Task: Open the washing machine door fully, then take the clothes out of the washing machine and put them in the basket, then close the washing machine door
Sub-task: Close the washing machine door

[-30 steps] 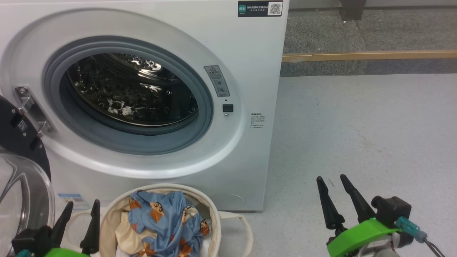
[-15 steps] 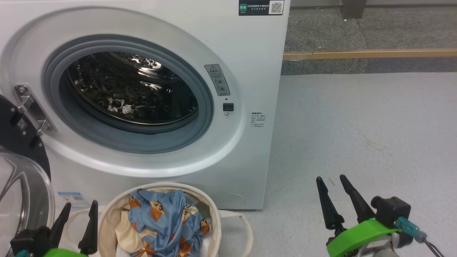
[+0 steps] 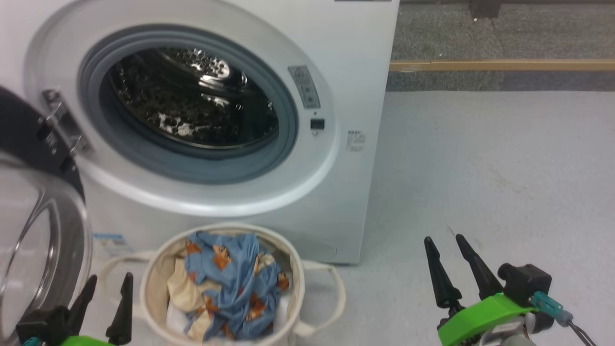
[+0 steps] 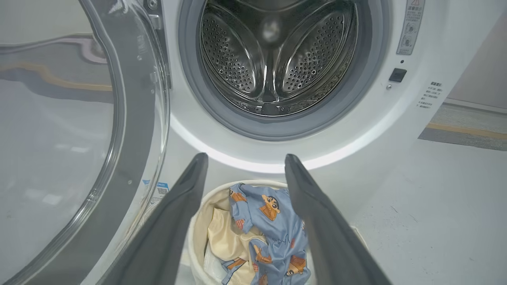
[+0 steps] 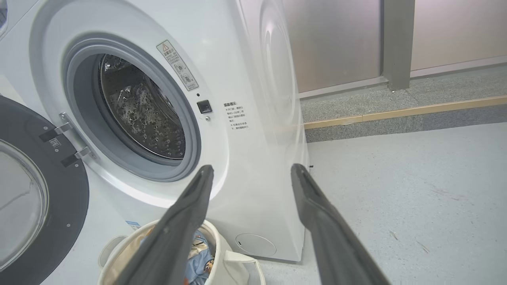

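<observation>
Left end effector (image 3: 110,276): fingers spread wide, pinches nothing, hangs low just beside the left side of the basket (image 3: 230,227). In left wrist view, points over the basket toward the drum mouth.

Right end effector (image 3: 442,238): spread wide too, empty, hovers over bare floor (image 3: 480,168), well apart from the basket, right of the machine's front corner.

Basket: stands on the floor right in front of the washing machine (image 3: 355,72), below the drum mouth; cannot tell if touching.

Clothes (image 3: 235,283): lie crumpled inside the basket, blue printed fabric on top, cream piece (image 3: 180,288) at its left.

Drum (image 3: 192,96): shows shiny perforated steel behind the grey rubber ring.

Washing machine door (image 3: 43,216): stands swung open on the left, hangs on its hinge (image 3: 60,127), black rim around clear domed glass. Head view somewhat blurred.
</observation>
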